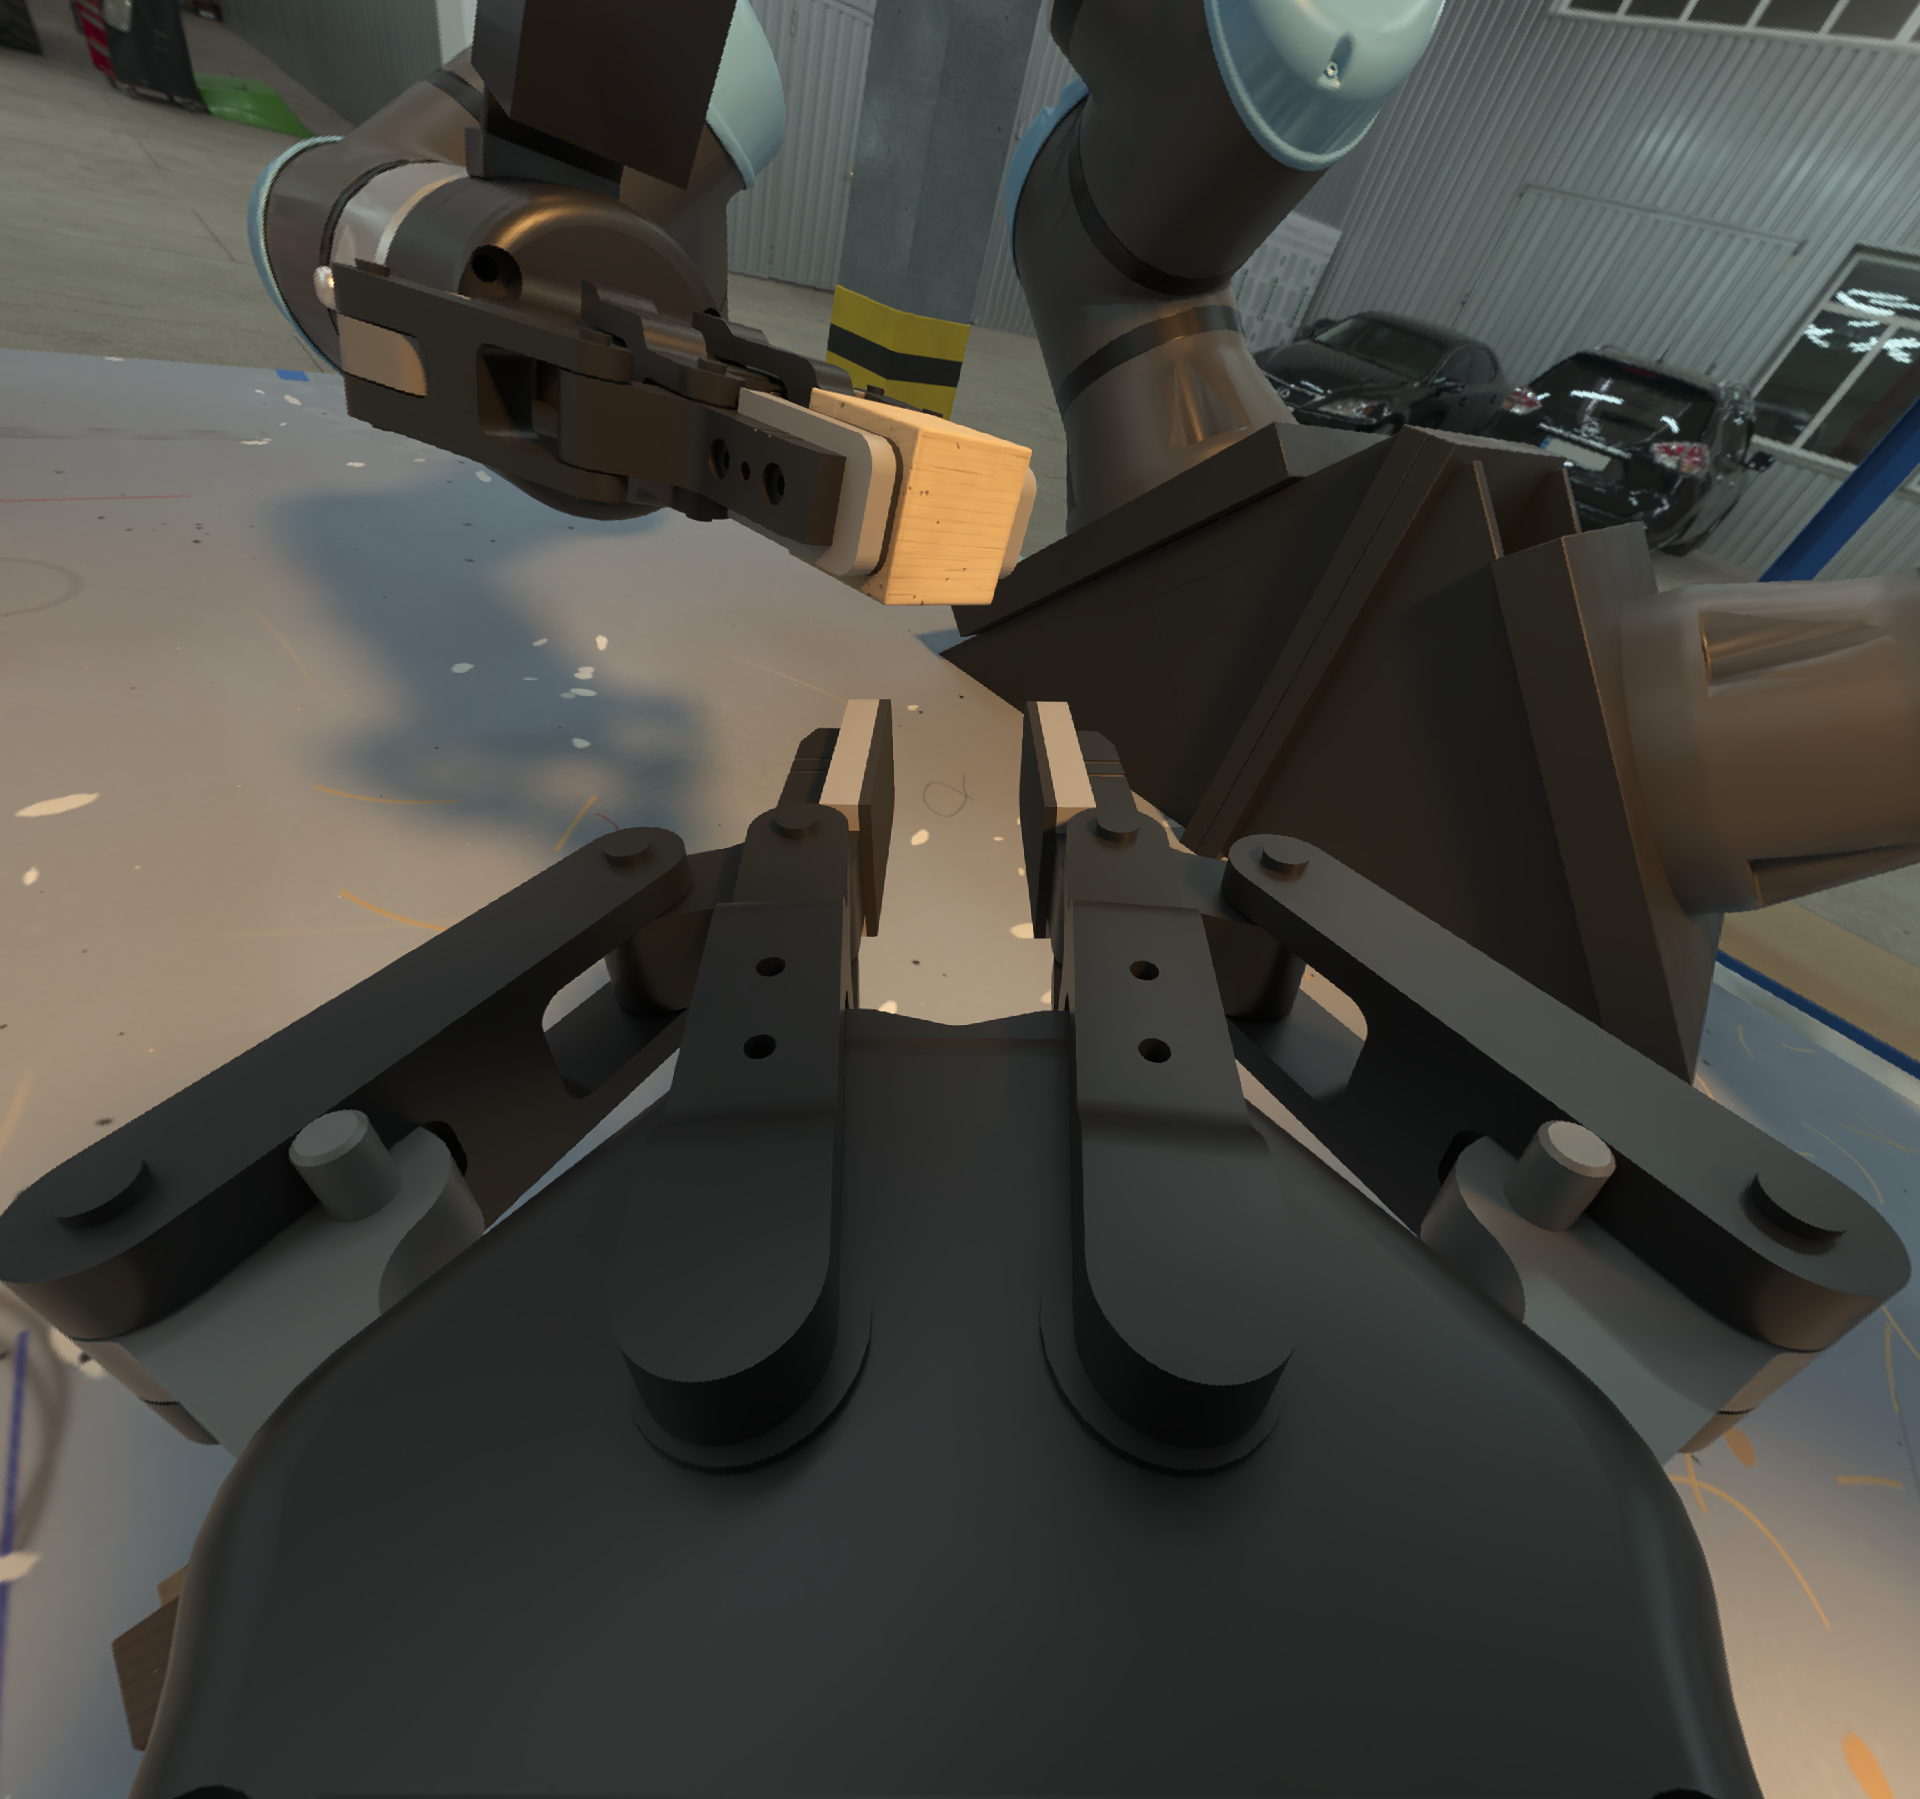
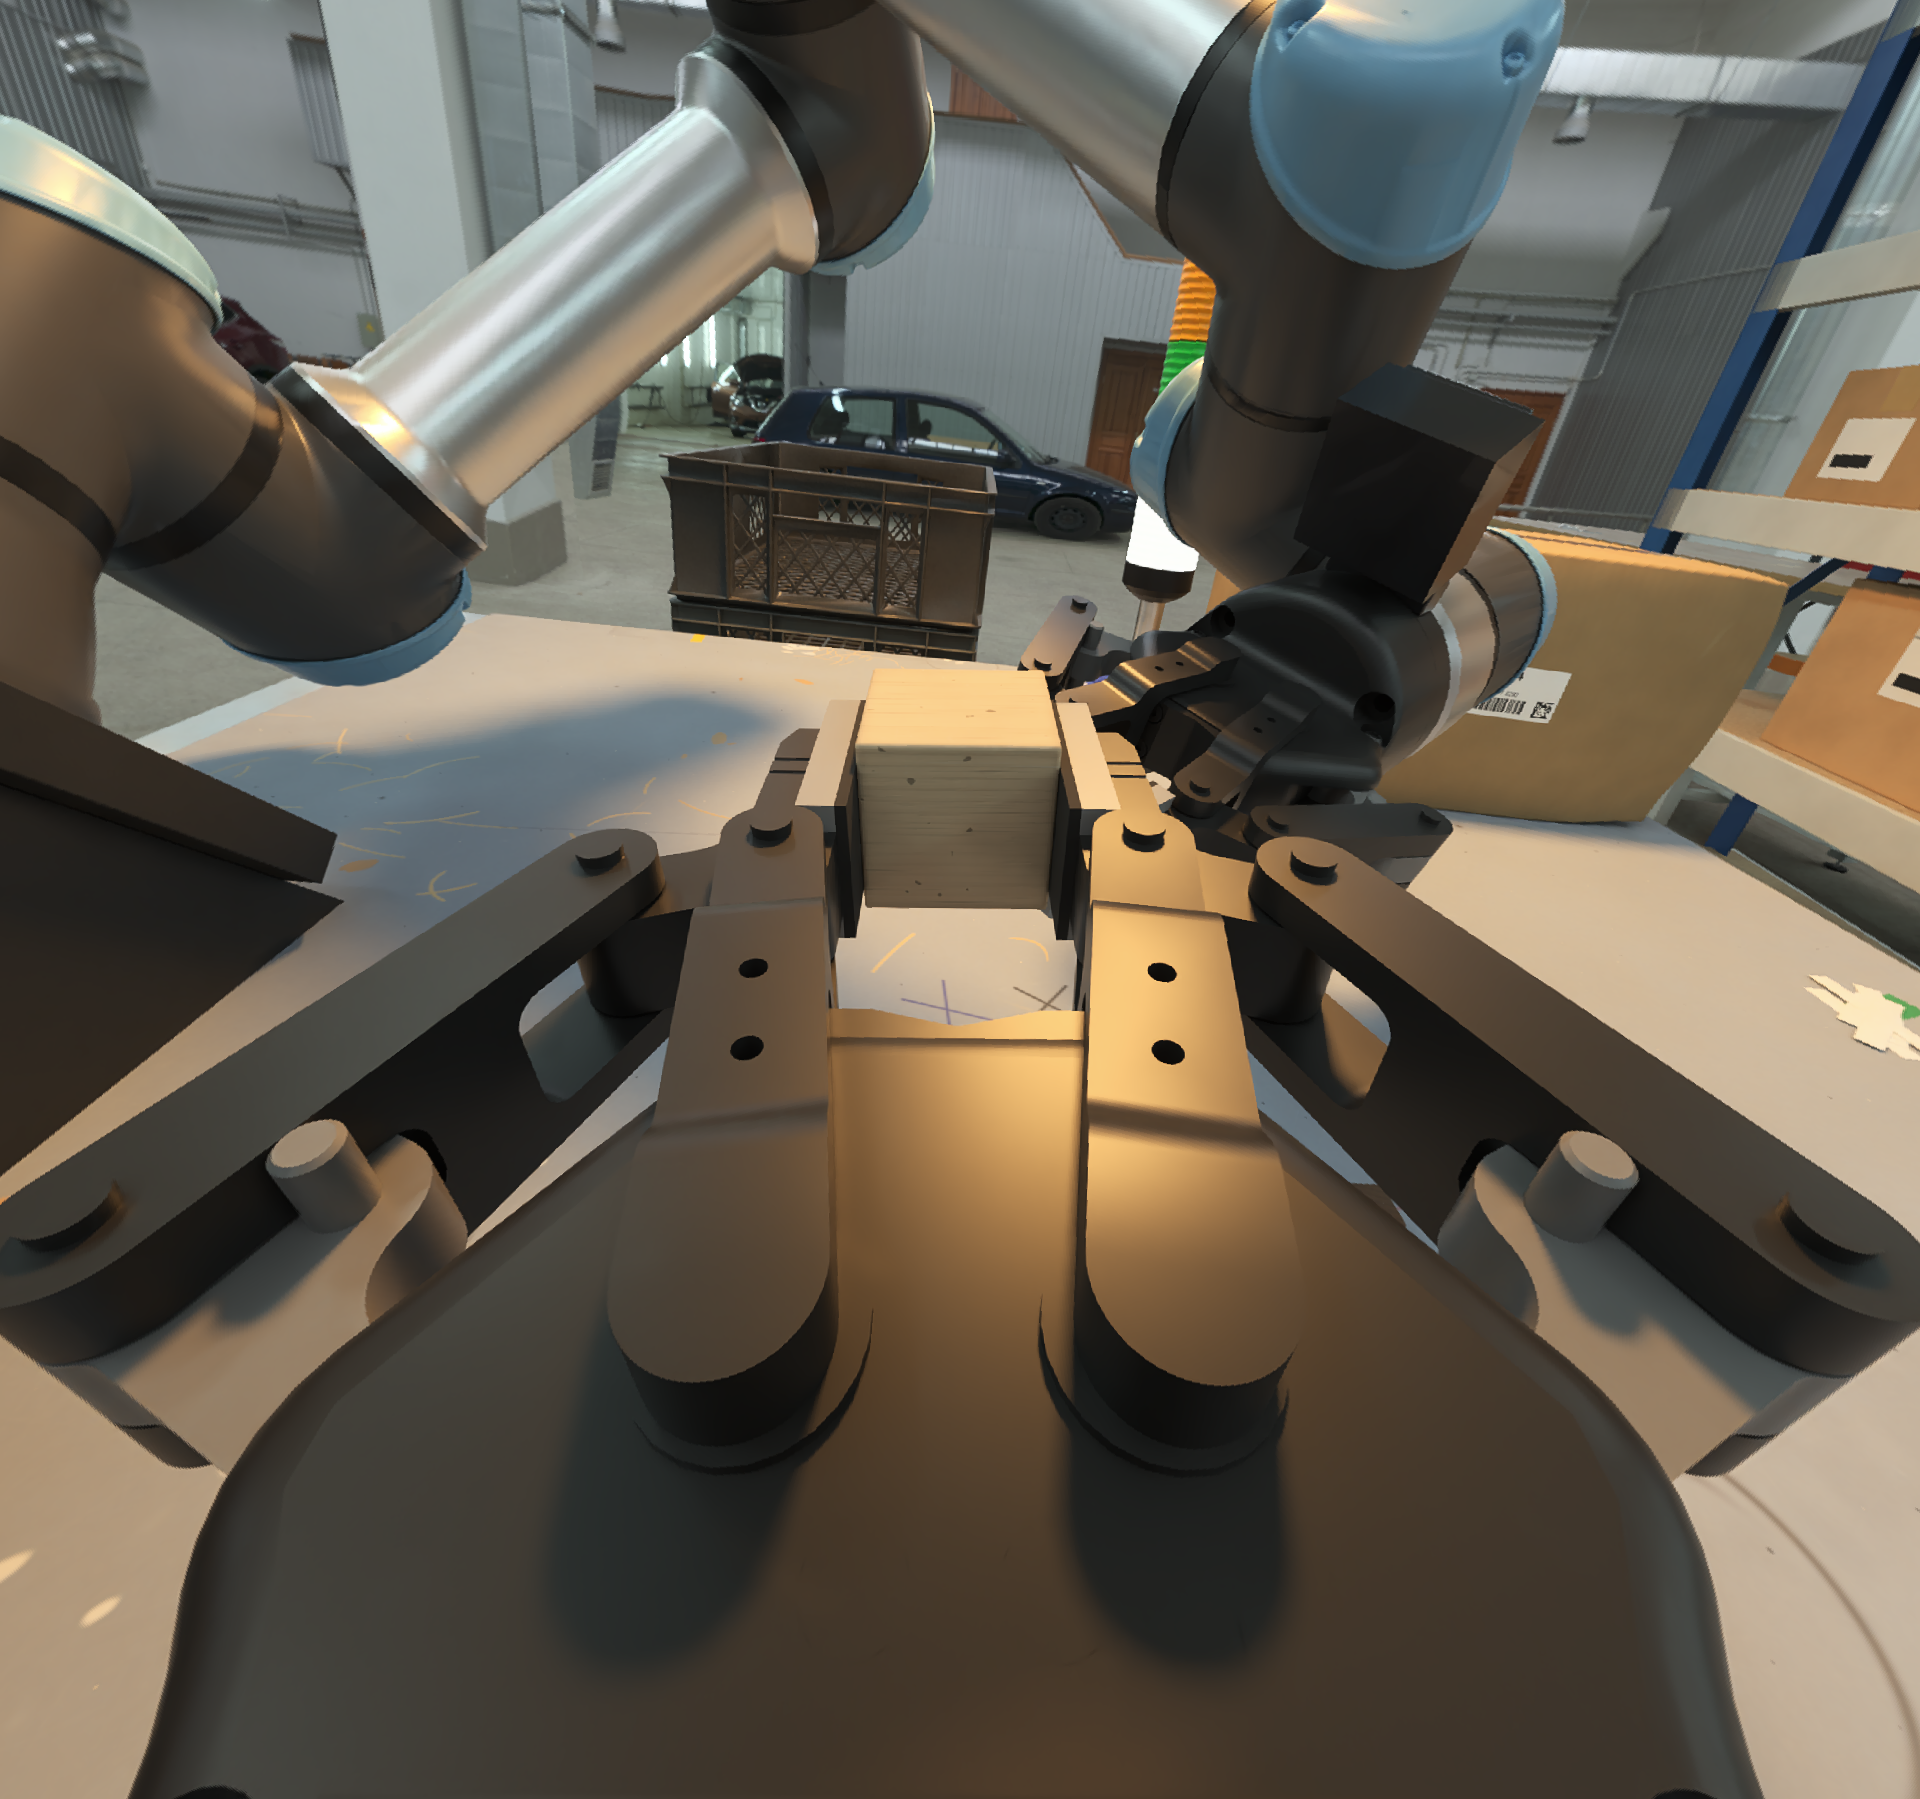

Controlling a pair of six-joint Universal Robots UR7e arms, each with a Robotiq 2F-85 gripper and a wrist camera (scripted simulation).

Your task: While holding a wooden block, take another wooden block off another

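My right gripper (image 2: 956,741) is shut on a pale wooden block (image 2: 956,814) and holds it above the grey table (image 2: 1558,970). In the left wrist view the same gripper (image 1: 914,492) comes in from the left with the block (image 1: 961,528) at its tips, up in the air. My left gripper (image 1: 956,762) has its jaws a little apart with nothing between them, low over the table (image 1: 312,710). It also shows in the right wrist view (image 2: 1132,700), just behind and to the right of the held block. A brown wooden-looking corner (image 1: 145,1666) peeks out under the left gripper's body; the rest of it is hidden.
A dark arm mount (image 1: 1351,710) stands just right of the left gripper. A dark plastic crate (image 2: 831,544) sits beyond the table's far edge. Cardboard boxes (image 2: 1621,689) and shelving are at the right. A scrap of paper (image 2: 1870,1017) lies on the table at right.
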